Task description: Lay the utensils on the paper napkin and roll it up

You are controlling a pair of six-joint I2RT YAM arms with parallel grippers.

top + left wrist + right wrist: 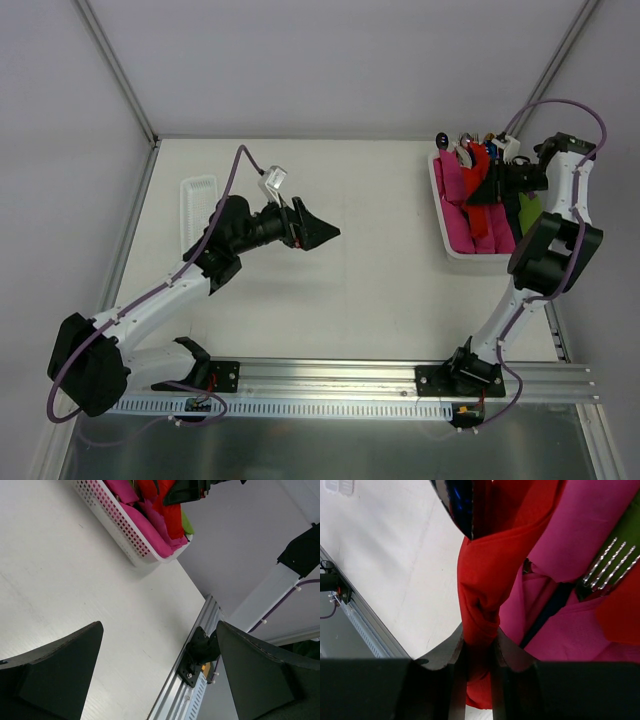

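My right gripper [479,650] is shut on a bunched fold of the red paper napkin [485,580], which hangs crumpled between its fingers over the basket. From above, the paper napkin [481,178] sits at the right gripper [497,182], above the white basket [440,205]. A silver fork's tines [610,565] lie among pink and green napkins, and more utensils [465,150] stick up at the basket's far end. My left gripper [330,235] hovers over the bare table, wide open, with nothing between its fingers [65,670].
The white perforated basket [120,525] at the back right holds pink [580,525], green and dark napkins. A white ribbed tray [197,200] lies at the far left. The right arm's base [200,650] sits on the aluminium rail along the near edge.
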